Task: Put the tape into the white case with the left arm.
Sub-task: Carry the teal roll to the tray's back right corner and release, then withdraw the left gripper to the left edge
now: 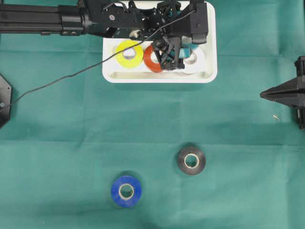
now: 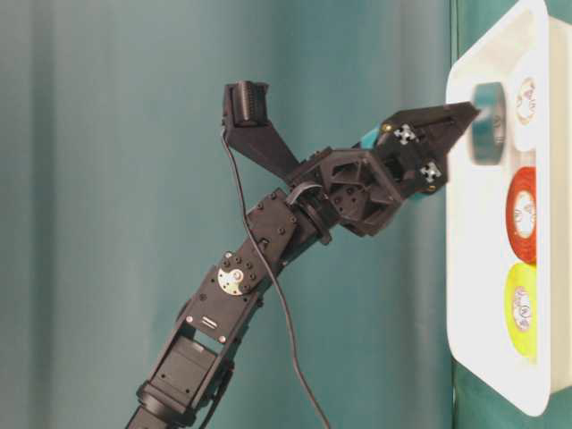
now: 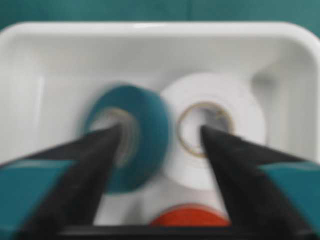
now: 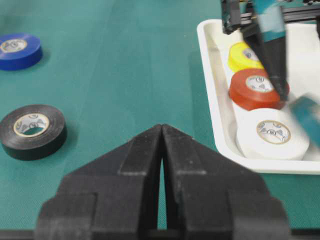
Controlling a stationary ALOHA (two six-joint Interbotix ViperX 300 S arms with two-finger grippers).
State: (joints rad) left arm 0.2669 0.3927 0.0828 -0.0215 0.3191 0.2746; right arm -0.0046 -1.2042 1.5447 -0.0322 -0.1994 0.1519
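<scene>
Left end effector [image 3: 161, 129] spread wide over white case [image 3: 50, 60], gripping nothing. Teal tape [image 3: 152, 125] on edge at left fingertip, blurred, prob. loose; just beside white roll [image 3: 240, 120], above case floor. Likely light, rigid ring w/ slick sides: best pinched through core & outer wall. Black roll [image 1: 191, 160], blue roll [image 1: 126, 191] on table [image 1: 71, 143]. Right end effector [image 4: 161, 135] closed, empty.

In the overhead view the left arm [image 1: 124, 19] hides the far half of the white case [image 1: 209, 71] and most of the teal tape [image 1: 194, 47]. The left wrist view shows that tape [image 3: 145, 140] smeared by blur, with the red roll [image 3: 190, 217] cut off at the bottom edge.
</scene>
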